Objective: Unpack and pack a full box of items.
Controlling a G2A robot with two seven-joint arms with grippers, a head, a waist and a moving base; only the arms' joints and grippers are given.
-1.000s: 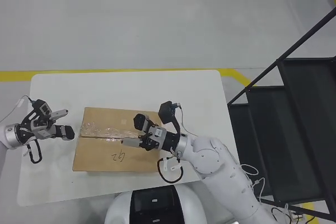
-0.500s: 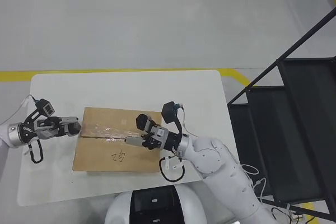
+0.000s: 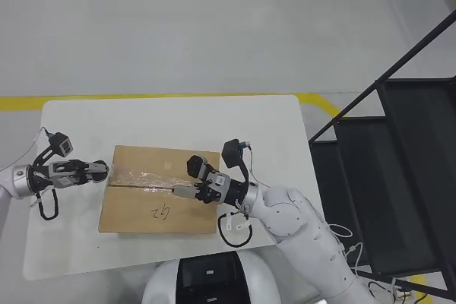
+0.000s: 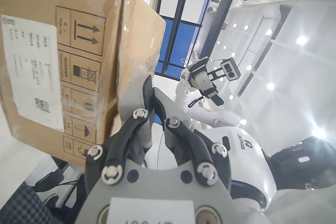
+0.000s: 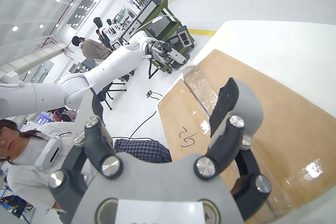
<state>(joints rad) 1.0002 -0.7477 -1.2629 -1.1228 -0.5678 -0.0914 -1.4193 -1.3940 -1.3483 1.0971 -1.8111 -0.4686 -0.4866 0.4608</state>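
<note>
Since the box (image 3: 159,201) sat mid-frame on the tabletop (image 3: 235,121) with its taped seam (image 3: 140,181) running left to right, the left tool (image 3: 98,169), fingers together, lay at the seam's left end, while the right tool (image 3: 185,179), fingers apart, hung over its right half.

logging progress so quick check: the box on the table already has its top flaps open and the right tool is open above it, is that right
Not quite: the flaps of the box are shut, with clear tape running along the seam between them, as the top view shows. The rest stands: the box is on the table and the right tool is open above it.
</note>
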